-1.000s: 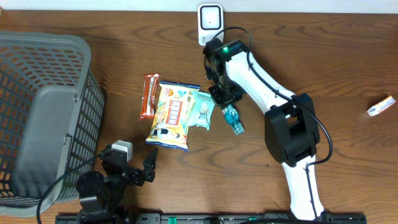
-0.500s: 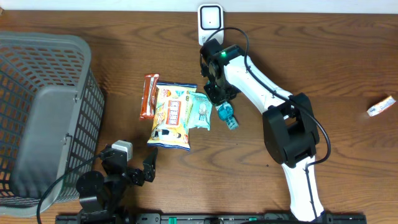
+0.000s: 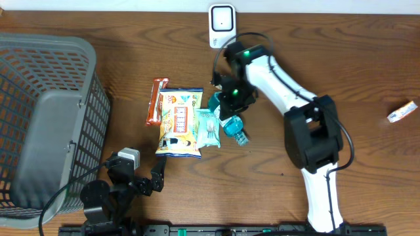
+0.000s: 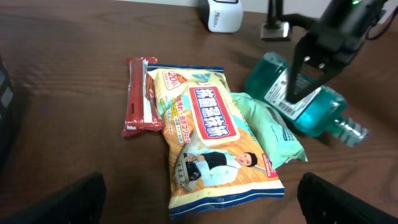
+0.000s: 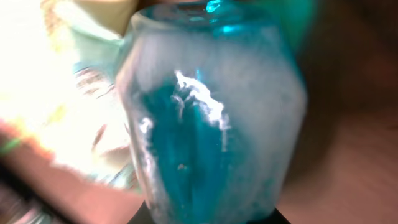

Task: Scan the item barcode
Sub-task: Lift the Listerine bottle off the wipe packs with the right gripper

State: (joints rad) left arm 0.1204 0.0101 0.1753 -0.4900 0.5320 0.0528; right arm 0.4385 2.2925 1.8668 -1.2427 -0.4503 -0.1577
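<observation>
Right end effector (image 4: 314, 81) clamps the teal bottle (image 4: 270, 74), its white barcode label showing.

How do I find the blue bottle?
Start at the white scanner at the table's far edge and look down to the white arm's hand. The bottle is in that hand, beside the snack packets: the only see-through teal thing among flat wrappers.

Packets (image 3: 178, 121) in the middle — basket (image 3: 39, 118) far left
Bottle (image 3: 234, 128) just right of them, scanner (image 3: 222, 25) behind them
</observation>
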